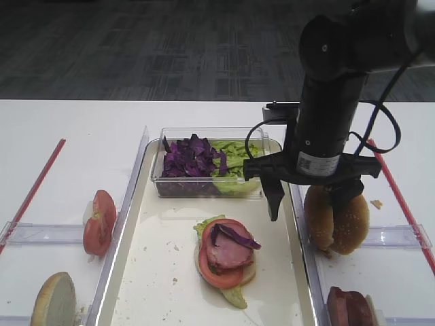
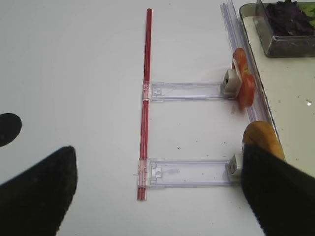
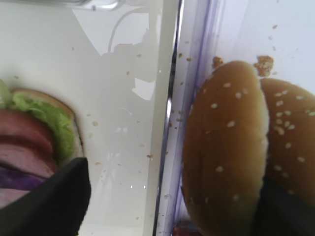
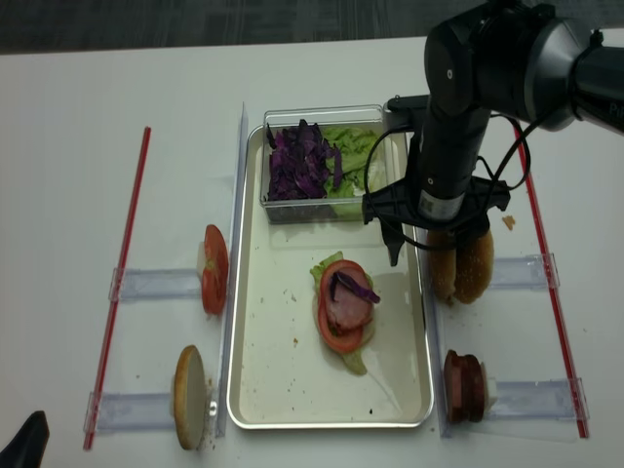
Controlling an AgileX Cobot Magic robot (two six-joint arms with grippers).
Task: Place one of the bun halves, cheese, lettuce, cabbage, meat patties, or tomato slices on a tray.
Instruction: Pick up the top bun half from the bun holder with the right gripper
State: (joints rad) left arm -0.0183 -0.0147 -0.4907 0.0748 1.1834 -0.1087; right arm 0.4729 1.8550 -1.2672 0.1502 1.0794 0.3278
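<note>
Two sesame bun halves (image 1: 336, 219) stand on edge in a clear holder just right of the cream tray (image 1: 170, 261). My right gripper (image 1: 307, 202) hangs open astride the tray's right rim. One finger is over the tray and the other sits between the two domes, so the nearer bun half (image 3: 224, 157) lies between the jaws, untouched on the tray side. On the tray lies a stack (image 1: 228, 252) of bun, lettuce, tomato, meat and purple cabbage. My left gripper (image 2: 157, 196) is open over bare table. No cheese is in view.
A clear tub (image 1: 204, 163) of cabbage and lettuce sits at the tray's far end. Tomato slices (image 1: 100, 221) and a bun half (image 1: 54, 299) stand in holders on the left, meat patties (image 1: 350, 305) on the right. Red strips (image 1: 34, 187) border both sides.
</note>
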